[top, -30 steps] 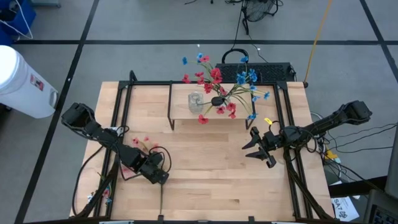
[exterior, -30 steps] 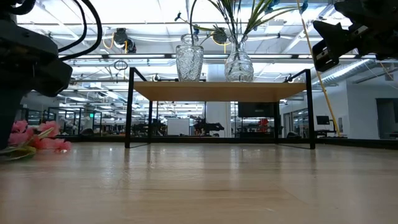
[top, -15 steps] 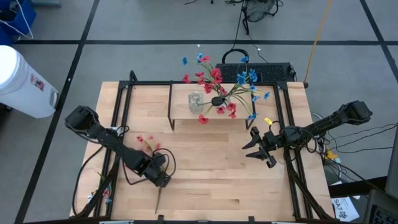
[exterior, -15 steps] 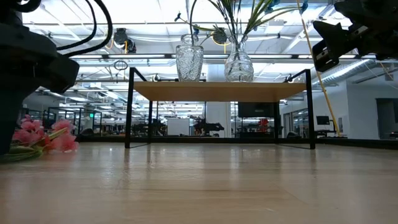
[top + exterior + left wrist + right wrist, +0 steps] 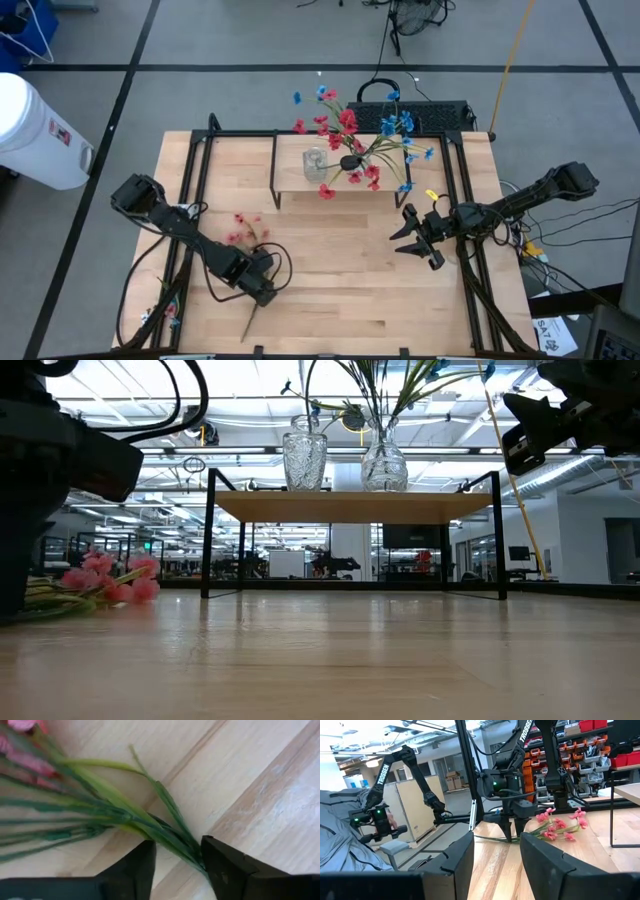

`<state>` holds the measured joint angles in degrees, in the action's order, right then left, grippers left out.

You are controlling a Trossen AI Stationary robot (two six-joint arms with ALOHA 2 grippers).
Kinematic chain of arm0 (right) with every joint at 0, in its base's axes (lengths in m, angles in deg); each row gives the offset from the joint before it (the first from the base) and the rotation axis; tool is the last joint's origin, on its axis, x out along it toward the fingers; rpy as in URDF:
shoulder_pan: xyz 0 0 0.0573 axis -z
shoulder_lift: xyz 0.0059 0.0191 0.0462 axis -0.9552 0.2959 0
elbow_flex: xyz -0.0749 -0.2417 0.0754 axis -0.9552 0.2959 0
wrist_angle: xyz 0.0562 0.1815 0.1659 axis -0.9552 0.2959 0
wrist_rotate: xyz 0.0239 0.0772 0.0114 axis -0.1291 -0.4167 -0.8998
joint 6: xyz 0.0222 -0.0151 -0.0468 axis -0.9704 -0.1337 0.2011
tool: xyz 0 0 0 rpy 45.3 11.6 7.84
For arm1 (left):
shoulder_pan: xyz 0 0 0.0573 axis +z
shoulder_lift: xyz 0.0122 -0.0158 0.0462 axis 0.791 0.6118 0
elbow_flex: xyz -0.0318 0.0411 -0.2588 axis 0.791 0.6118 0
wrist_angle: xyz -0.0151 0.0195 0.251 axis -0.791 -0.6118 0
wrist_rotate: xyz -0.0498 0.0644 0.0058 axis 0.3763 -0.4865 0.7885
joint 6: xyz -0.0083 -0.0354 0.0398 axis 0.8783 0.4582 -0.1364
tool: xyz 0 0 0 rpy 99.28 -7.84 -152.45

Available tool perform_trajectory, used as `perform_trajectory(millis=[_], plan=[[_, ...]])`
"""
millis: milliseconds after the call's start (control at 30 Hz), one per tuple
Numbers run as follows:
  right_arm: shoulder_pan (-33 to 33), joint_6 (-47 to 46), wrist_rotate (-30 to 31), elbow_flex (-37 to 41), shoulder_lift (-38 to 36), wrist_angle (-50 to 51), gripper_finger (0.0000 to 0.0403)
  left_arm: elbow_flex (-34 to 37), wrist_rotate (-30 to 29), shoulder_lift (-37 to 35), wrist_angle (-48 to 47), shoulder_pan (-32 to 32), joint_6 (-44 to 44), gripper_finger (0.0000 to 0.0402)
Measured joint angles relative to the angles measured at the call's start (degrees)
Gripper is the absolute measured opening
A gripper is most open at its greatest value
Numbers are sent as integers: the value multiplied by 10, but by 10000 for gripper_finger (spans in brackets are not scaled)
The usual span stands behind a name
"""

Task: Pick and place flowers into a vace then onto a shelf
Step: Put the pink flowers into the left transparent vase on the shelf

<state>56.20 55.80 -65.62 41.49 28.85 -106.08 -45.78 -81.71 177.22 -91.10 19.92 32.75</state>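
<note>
The pink flower (image 5: pixel 243 232) lies flat on the wooden table, blossoms toward the far side and stem (image 5: pixel 250 318) running to the near edge. My left gripper (image 5: pixel 262 290) points down over the stem, open, a finger on either side (image 5: pixel 177 847). My right gripper (image 5: pixel 415 236) hangs open above the table's right part, holding nothing (image 5: pixel 495 855). The shelf (image 5: pixel 300 188) stands at the far middle with two glass vases on it. One vase (image 5: pixel 314 163) looks empty. The other vase (image 5: pixel 384 460) holds red flowers (image 5: pixel 345 125) and blue flowers (image 5: pixel 400 122). My left gripper comes at the pink flower's green stem from above, fingers across it, partway between blossoms and free end. The stem (image 5: pixel 192 851) runs up against the inner side of one finger (image 5: pixel 212 862); the other finger (image 5: pixel 142 865) stands apart. The flower rests on the table.
A black frame (image 5: pixel 190 200) runs along the table's left, right and far sides. The shelf's black legs (image 5: pixel 207 535) stand on the tabletop. Bare wood (image 5: pixel 340 270) lies between the two grippers. A white bin (image 5: pixel 35 130) stands off the table's left.
My left gripper has gone a little toward the near-right and down, rolling about its pointing line. The pink flower has swung on the table around the gripper: its blossoms have shifted toward the right edge, and the stem's free end toward the left.
</note>
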Motion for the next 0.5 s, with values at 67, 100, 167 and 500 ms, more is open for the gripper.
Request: perform_trajectory(millis=[67,100,167,500], plan=[[0,0,0,0,0,0,151,0,0,0,-5,0,-17,138],[0,0,0,0,0,0,150,0,-1,0,-6,0,-31,121],[0,0,0,0,0,0,150,0,-8,0,-6,0,-50,84],[0,0,0,0,0,0,150,6,-107,-15,4,-10,-56,13]])
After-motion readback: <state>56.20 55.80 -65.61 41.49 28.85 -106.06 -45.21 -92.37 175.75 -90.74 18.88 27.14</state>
